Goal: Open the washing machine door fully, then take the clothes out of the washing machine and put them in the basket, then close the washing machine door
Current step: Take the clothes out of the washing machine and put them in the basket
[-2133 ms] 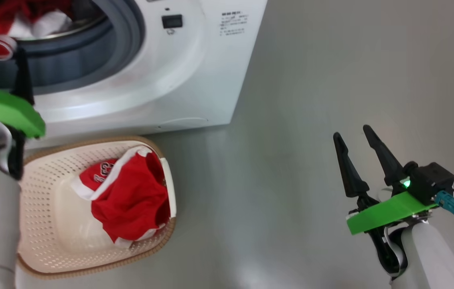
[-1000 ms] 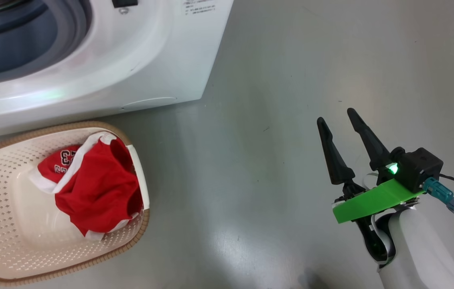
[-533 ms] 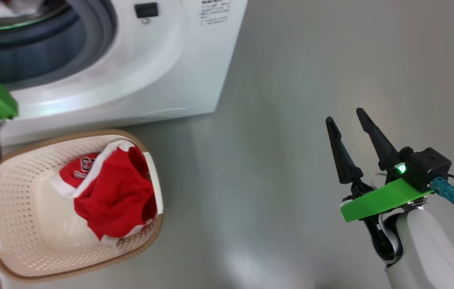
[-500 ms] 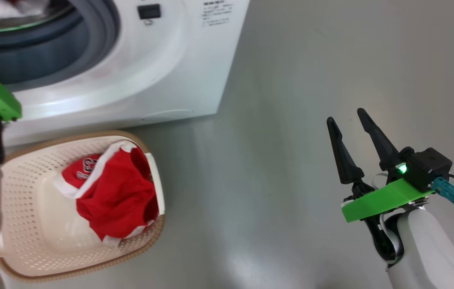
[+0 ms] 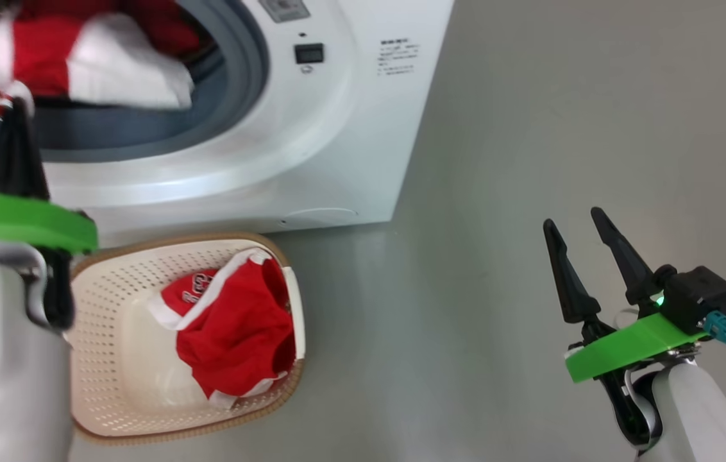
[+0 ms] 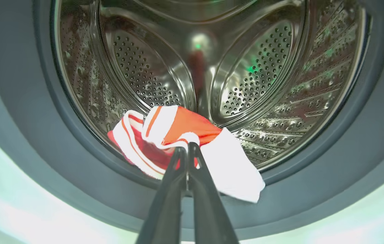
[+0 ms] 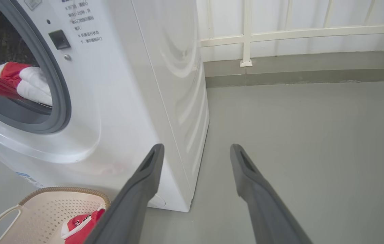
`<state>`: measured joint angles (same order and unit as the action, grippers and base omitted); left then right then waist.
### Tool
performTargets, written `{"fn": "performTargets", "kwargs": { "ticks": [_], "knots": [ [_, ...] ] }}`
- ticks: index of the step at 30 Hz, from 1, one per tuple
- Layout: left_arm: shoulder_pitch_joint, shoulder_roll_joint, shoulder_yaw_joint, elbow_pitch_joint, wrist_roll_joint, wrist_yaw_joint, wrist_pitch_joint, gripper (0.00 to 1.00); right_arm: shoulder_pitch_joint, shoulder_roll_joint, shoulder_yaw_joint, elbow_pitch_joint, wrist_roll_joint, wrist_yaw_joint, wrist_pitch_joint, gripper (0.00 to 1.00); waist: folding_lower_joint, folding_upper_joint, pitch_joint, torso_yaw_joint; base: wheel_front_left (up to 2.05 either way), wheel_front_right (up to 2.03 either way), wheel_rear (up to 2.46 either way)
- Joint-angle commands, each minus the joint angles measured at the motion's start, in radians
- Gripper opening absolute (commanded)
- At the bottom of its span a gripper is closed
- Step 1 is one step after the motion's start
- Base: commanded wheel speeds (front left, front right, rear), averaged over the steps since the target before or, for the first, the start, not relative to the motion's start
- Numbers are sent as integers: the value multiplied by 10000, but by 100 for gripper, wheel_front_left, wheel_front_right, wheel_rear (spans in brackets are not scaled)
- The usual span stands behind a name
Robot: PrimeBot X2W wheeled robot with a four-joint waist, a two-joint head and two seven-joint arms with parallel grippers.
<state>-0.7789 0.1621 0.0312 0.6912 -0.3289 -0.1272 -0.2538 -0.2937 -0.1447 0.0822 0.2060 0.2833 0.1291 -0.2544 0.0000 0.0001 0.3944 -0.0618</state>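
1. Cloth is what the left claw has. Its two dark fingers are pressed together on a red garment with white stripes, pinching a bunched fold near the middle of the bundle.
2. That garment lies at the bottom lip of the washing machine opening. Part of it rests on the steel drum, and a white flap drapes outward over the grey seal.
3. A second red piece lies crumpled in the basket, against its right-hand wall. The basket stands on the floor just in front of the machine, below the opening.
4. The right claw hangs over bare floor well apart from the machine, fingers spread and holding nothing.
5. The garment looks light, limp and shapeless, so it will likely sag and trail from the pinch once lifted. A bunched fold is the better hold, because a single thin hem could slip from such narrow fingertips.
6. The hanging white flap is the likely trouble. It could drag or catch on the rubber seal, which probably grips cloth more than the smooth drum does.
7. The step in hand appears to be drawing this piece out. It probably needs raising clear of the lip before it is carried down and let go over the bare left part of the basket.
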Motion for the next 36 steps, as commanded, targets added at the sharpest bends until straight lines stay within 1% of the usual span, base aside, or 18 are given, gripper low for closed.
{"fn": "performTargets", "kwargs": {
  "ticks": [1, 9, 12, 18, 22, 29, 31, 33, 36],
  "knots": [
    [426, 323, 278, -707, -48, -31, -78, 0, 256, -77, 166, -203, -85, 16, -74, 100, 0, -1, -309, 277, 0, 0, 0],
    [2950, -255, 662, -3930, -120, -33, -79, 0, 598, -149, -3, -197, -64, 16, -74, 100, 0, -1, -721, 563, 0, 0, 0],
    [3786, -467, 513, -4954, -272, -33, -79, 0, 750, -199, -107, -217, -58, 16, -74, 100, 0, -1, -859, 749, 0, 0, 0],
    [4945, -636, 276, -6683, -441, -27, -78, 0, 1007, -268, -112, -220, -81, 16, -74, 100, 0, -1, -1039, 1108, 0, 0, 0],
    [5613, -672, 255, -7946, -450, 136, 97, 0, 1013, -311, -53, -207, -71, 16, -74, 100, 0, -1, -1082, 1213, 0, 0, 0],
    [6669, -763, 107, -10211, -323, 561, 526, 0, 1012, -392, -50, -222, -45, 16, -74, 100, 0, -1, -1084, 1302, 0, 0, 0],
    [6854, -764, 34, -10618, -232, 644, 647, 0, 1010, -412, -47, -233, -45, 16, -74, 100, 0, -1, -1073, 1297, 0, 0, 0],
    [6988, -780, -67, -10739, -254, 669, 757, 0, 1012, -413, -36, -244, -51, 16, -74, 100, 0, -1, -1054, 1267, 0, 0, 0],
    [7125, -803, -174, -10198, -421, 653, 903, 0, 974, -398, 34, -244, -55, 16, -74, 100, 0, -1, -1014, 1160, 0, 0, 0]
  ]
}}
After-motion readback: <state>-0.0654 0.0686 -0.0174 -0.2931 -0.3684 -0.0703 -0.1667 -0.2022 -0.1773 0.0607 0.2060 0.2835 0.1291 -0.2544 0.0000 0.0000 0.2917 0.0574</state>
